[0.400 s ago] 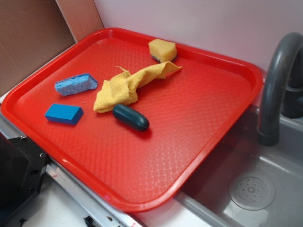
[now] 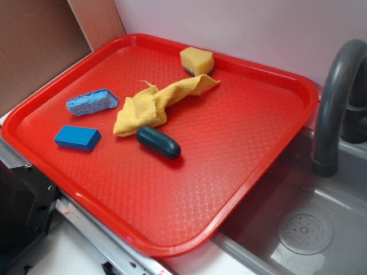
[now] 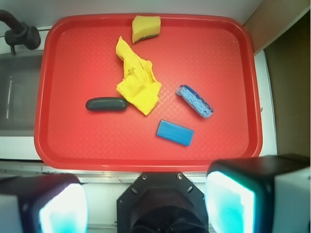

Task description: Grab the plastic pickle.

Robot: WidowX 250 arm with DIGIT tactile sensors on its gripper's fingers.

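Two fingers [image 3: 63, 204] of the gripper [image 3: 146, 206] spread wide apart, held high above the tray [image 3: 146, 155], well clear of the pickle [image 3: 106, 104] beside the yellow cloth [image 3: 137, 82].

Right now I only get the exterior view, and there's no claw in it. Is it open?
Observer: Open. In the wrist view the claw has its fingers wide apart, with nothing between them.
Operator: Is it over the plastic pickle?
Observer: No. It hangs at the long rim of the red tray. The plastic pickle lies further in, toward picture-left.
Operator: Anything in between?
Observer: Only bare tray. The blue block sits picture-right of that line.
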